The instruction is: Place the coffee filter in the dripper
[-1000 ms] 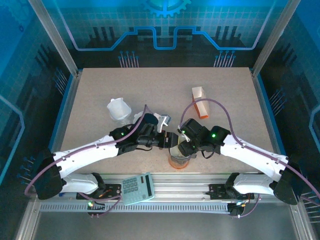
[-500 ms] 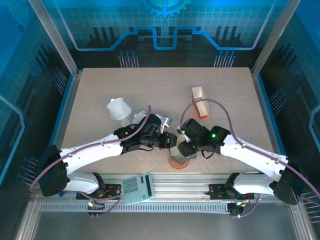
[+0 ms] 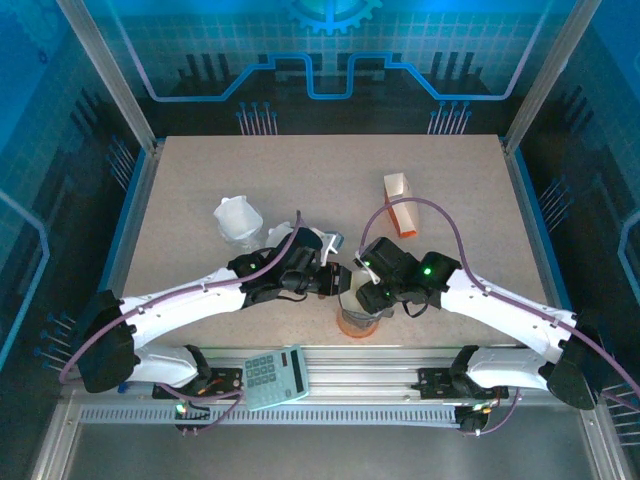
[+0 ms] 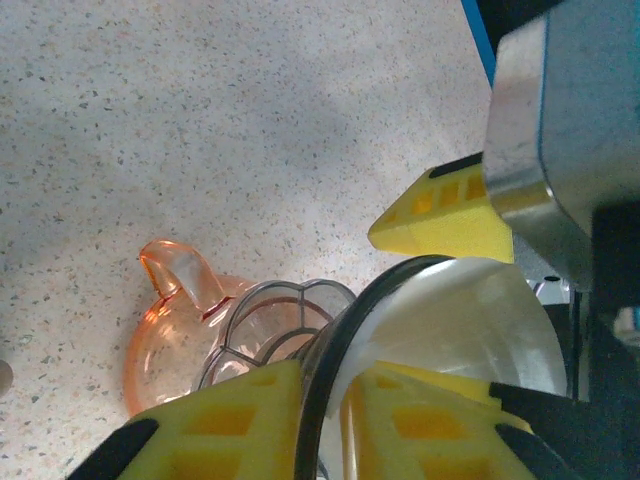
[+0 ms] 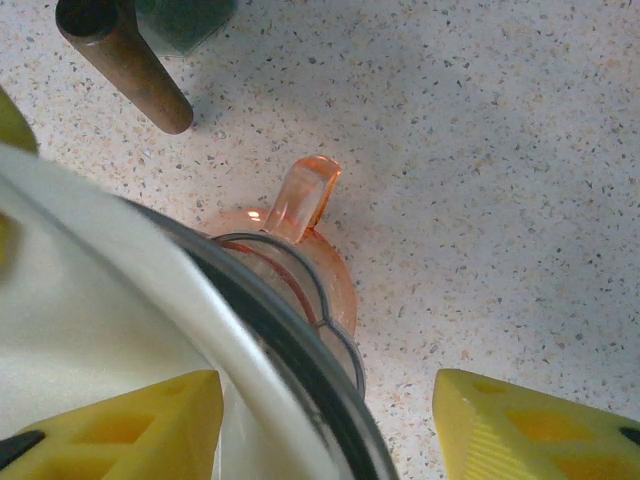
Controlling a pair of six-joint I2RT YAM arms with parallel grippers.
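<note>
Hovering over dripper (image 3: pixel 357 322) (grey wire, on orange cup w/ handle, at near edge of table (image 3: pixel 200 180)): both grippers.
Item: filter (image 4: pixel 470 330), white paper; inside dripper's dark rim, not yet settled.
L gripper (image 4: pixel 325 405): pinching dripper rim.
R gripper (image 5: pixel 320 415): jaws spread, straddling same rim, outer finger apart from it.
Misc.: calculator (image 3: pixel 274 377) near-left of dripper; white cup (image 3: pixel 238 218) far-left of dripper; orange-white box (image 3: pixel 400 203) beyond dripper, slightly right.

Count on table:
- arms 2: left arm (image 3: pixel 180 305), right arm (image 3: pixel 500 305)
- grey wire dripper (image 3: pixel 357 322) 1, on orange cup, near centre
- white filter (image 4: pixel 470 320) 1
- translucent cup (image 3: pixel 238 219) 1, far left
- carton (image 3: pixel 400 203) 1, far right
- calculator (image 3: pixel 276 377) 1, near left
</note>
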